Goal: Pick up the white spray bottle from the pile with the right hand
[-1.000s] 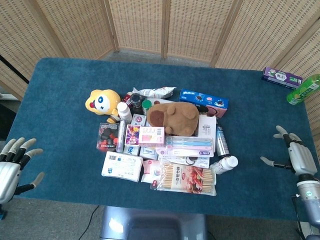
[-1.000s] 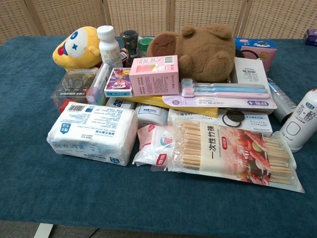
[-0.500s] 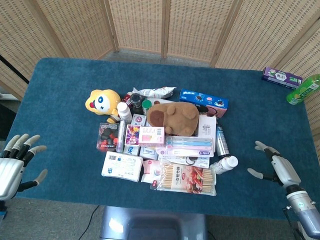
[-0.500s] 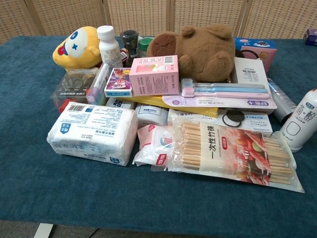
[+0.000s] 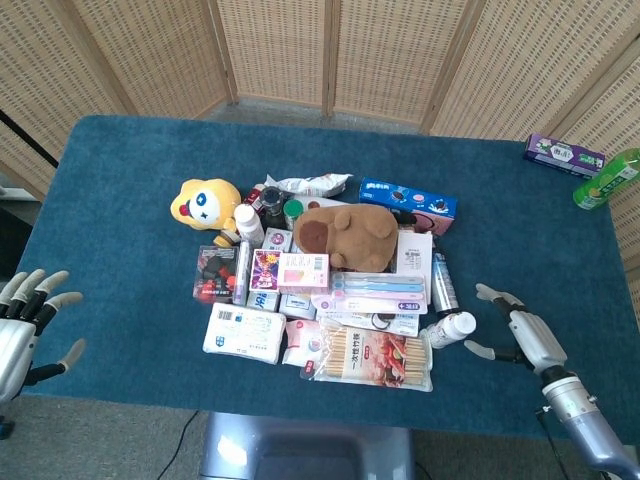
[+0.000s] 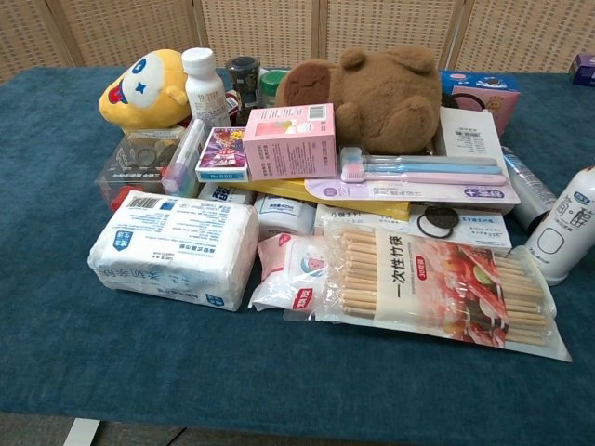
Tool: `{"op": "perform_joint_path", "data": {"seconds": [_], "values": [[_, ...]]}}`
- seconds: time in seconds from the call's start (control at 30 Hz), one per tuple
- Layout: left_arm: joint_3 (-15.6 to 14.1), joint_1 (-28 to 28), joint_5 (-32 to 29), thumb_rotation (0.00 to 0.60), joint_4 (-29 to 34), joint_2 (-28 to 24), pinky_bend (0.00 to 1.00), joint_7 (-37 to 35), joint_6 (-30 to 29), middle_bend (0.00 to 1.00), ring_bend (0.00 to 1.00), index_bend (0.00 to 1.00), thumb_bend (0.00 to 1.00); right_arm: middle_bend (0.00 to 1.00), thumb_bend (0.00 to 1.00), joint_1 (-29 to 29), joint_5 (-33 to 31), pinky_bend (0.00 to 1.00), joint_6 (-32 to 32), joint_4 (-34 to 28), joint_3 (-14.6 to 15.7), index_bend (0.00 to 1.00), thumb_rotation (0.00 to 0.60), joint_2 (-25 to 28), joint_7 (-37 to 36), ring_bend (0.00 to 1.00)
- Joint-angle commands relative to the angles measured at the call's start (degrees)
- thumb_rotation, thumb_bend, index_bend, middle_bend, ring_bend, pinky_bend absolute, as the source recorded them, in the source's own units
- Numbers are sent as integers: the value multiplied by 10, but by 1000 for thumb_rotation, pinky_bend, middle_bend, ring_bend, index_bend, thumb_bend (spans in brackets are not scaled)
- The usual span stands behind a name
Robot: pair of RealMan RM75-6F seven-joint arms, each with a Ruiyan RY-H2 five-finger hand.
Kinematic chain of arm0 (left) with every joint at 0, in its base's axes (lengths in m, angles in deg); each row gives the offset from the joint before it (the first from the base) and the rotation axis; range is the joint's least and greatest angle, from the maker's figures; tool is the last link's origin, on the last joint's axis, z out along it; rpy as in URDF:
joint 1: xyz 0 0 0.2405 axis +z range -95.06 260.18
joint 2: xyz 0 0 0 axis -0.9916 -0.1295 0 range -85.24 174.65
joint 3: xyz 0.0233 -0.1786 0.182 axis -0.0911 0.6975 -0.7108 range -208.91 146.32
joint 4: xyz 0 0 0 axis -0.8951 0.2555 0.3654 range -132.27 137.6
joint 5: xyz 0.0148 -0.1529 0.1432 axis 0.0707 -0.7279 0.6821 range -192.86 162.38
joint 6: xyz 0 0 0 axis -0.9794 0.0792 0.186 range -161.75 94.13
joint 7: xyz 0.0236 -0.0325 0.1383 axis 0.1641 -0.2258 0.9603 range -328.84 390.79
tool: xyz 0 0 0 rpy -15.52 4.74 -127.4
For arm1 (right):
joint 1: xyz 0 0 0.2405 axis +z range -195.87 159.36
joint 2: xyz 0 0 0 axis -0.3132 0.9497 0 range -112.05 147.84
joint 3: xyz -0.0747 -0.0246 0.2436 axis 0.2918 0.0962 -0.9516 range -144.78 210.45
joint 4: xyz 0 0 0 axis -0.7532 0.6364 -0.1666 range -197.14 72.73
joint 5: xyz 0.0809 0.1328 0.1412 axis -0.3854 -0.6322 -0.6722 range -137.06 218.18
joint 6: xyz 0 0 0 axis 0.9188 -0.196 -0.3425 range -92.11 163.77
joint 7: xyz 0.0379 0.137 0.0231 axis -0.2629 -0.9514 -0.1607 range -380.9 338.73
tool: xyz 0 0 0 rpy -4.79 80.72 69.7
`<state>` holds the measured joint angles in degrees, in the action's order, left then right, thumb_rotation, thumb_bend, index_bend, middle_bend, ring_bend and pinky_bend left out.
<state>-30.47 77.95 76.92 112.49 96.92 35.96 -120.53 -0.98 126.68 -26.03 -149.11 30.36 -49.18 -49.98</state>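
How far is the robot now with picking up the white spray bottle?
Nothing looks done: the white spray bottle lies at the pile's right edge, untouched. In hand: the right hand is open beside it, apart from it. Left: reach, grip, lift. The left hand is open, far off.

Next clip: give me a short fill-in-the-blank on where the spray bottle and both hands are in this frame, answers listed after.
1. The white spray bottle lies at the pile's ____ edge, nearest the right hand.
2. The right hand holds ____, its fingers spread.
3. The brown plush lies ____ the pile.
4. The left hand is beyond the table's ____ edge.

Missing words: right; nothing; on top of; left
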Motion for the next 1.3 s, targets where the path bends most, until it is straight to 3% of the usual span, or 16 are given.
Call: {"op": "perform_joint_path", "data": {"seconds": [0.03,0.93,0.97,1.03,1.07,1.1,1.13,1.17,1.2,1.23,1.3], "values": [[0,0,-1,518,-4,1,0,-5,0,148,88,271,365,140,67,8,-4,65,9,-7,0,0,254,-6,11,94],[-5,21,-6,516,-49,-1,0,-59,-27,145,87,271,363,153,67,35,-43,66,37,-44,2,0,261,-46,82,109],[-6,22,-7,516,-51,-1,0,-61,-28,146,87,271,364,166,65,36,-48,71,38,-44,0,0,282,-49,82,135],[-6,25,-8,518,-55,-2,0,-66,-32,146,88,269,364,237,63,38,-66,151,40,-42,-9,8,374,-58,81,291],[-6,27,-9,518,-56,-2,0,-68,-34,146,87,269,363,330,62,38,-71,244,37,-39,-15,66,446,-64,78,443],[-7,29,-9,518,-58,-2,0,-70,-36,145,87,269,364,507,63,37,-81,378,29,-32,-23,208,527,-73,78,665],[-7,30,-10,518,-60,-2,0,-72,-38,145,88,269,364,690,65,36,-91,481,23,-26,-30,376,569,-81,81,832],[-7,32,-10,518,-61,-2,0,-74,-40,145,87,269,364,805,69,34,-103,546,18,-18,-37,484,588,-89,84,914],[-8,34,-11,519,-63,-2,0,-76,-42,145,88,269,363,942,83,33,-118,638,14,-9,-44,628,600,-98,87,992],[-8,35,-12,518,-65,-2,0,-78,-43,145,88,269,363,991,97,33,-127,695,16,-3,-47,703,600,-101,88,1000],[-9,38,-14,516,-68,-2,0,-80,-44,145,88,270,364,1000,116,33,-142,737,20,10,-54,762,600,-103,83,1000]]}}
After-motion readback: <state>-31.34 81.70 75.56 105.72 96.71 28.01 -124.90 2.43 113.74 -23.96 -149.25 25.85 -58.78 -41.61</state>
